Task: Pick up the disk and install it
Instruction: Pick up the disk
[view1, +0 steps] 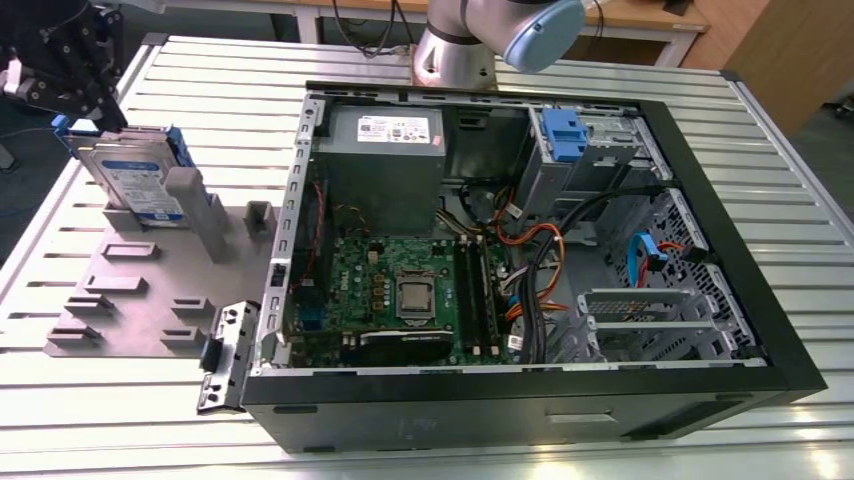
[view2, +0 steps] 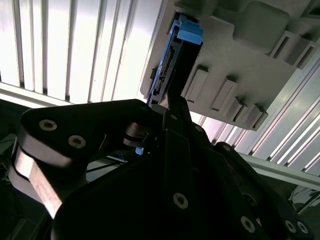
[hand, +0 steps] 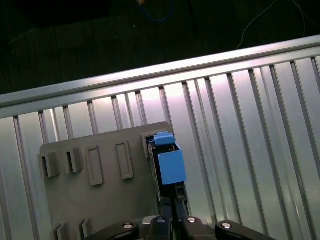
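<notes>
The disk (view1: 134, 180), silver with a white-and-blue label in a blue carrier frame, stands on edge in a slot of the grey holder plate (view1: 127, 300) at the exterior view's left. My black gripper (view1: 83, 118) is down over the disk's upper far corner. In both wrist views the disk is edge-on, with its blue tab (hand: 171, 166) (view2: 190, 33) at the end away from me. My gripper (hand: 173, 206) is shut beside the disk's near end, and one finger (view2: 172, 102) lies along the disk's dark face.
The open black computer case (view1: 534, 240) lies on the slatted metal table (view1: 747, 130) at the exterior view's right. Inside are the motherboard, a grey power-supply box (view1: 384, 130) and a blue-tabbed caddy (view1: 563, 135) in a metal cage. The arm's base (view1: 461, 50) stands behind the case.
</notes>
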